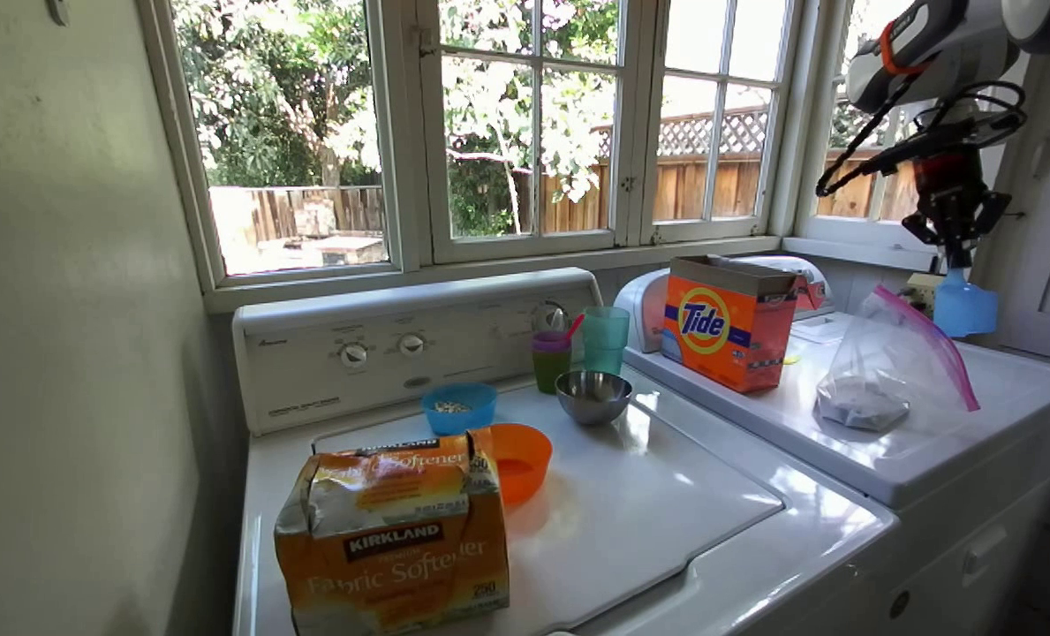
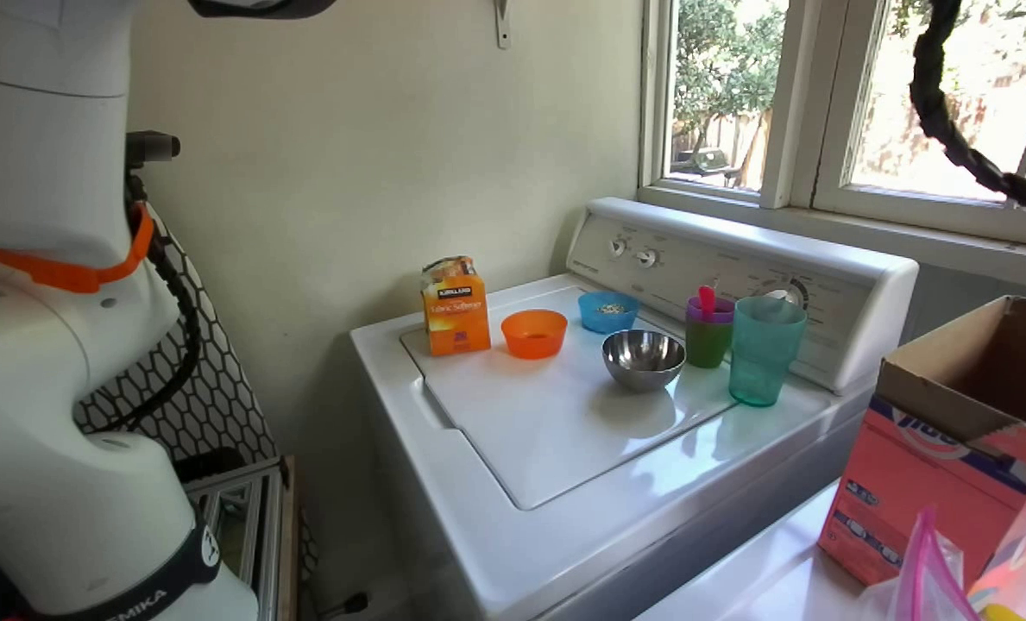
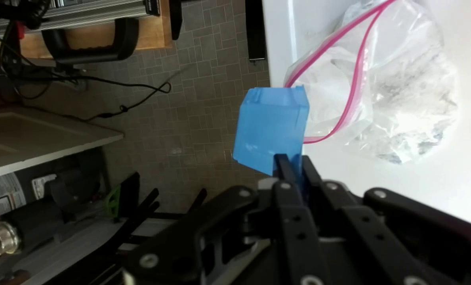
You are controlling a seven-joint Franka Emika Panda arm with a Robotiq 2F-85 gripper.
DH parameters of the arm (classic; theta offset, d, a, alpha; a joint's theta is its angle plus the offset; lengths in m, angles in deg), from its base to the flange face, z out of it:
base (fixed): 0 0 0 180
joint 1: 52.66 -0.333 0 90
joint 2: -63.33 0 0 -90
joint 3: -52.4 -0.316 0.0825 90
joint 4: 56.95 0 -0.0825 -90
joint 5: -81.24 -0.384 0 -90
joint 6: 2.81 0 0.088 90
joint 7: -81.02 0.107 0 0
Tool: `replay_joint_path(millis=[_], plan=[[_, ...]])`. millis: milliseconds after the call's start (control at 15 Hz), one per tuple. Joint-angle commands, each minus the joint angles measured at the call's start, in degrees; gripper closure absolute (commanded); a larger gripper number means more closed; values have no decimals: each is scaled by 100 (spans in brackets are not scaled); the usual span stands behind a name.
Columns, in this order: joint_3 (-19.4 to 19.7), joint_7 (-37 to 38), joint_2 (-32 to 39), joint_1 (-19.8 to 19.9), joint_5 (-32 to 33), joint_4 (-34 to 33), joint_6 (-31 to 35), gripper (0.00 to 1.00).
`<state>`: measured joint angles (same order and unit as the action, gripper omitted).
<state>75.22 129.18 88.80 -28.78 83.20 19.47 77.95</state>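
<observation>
The claw (image 3: 295, 162) is clamped on the handle (image 1: 955, 276) of a blue scoop (image 3: 273, 122), which hangs beyond the fingertips, near a clear zip bag (image 3: 411, 91) resting on the white surface (image 1: 1015, 389); whether scoop and bag touch, I cannot tell. Handling it well looks to be a matter of grip and clearance: the pinch sits on a narrow handle, so the scoop could swivel if bumped, and slow, small turns of the wrist seem safest. The pink zip strips (image 3: 354, 93) stand parted, and the soft film would likely fold or cling under a glancing touch, so it deserves a generous berth. A level scoop also seems wise, since I cannot make out whether it bears anything. Only the wrist view shows the scoop against the tiled floor (image 3: 203, 87), largely past the surface's edge, where a slip might send it down. In an exterior view the orange Tide box (image 1: 710, 327) stands near the bag, whose contents lie slumped at the bottom. In an exterior view where neither claw nor scoop can be made out, that box shows its bare cardboard interior (image 2: 1009, 371), with just part of the bag at the frame's foot.
</observation>
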Motion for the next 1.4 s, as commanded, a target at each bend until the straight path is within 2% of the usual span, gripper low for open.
replay_joint_path(millis=[0, 67, 533, 933, 1067, 1333], plan=[[-16, 21, 29, 29, -26, -60, -37, 92], [-16, 32, 29, 32, -36, -60, -38, 98], [72, 2165, -106, -142, -342, 121, 200, 98], [-5, 3395, 31, -124, -308, -6, 126, 98], [-42, 3606, 99, -110, -300, -51, 71, 98], [-156, 3510, 365, 57, -603, -291, -299, 98]])
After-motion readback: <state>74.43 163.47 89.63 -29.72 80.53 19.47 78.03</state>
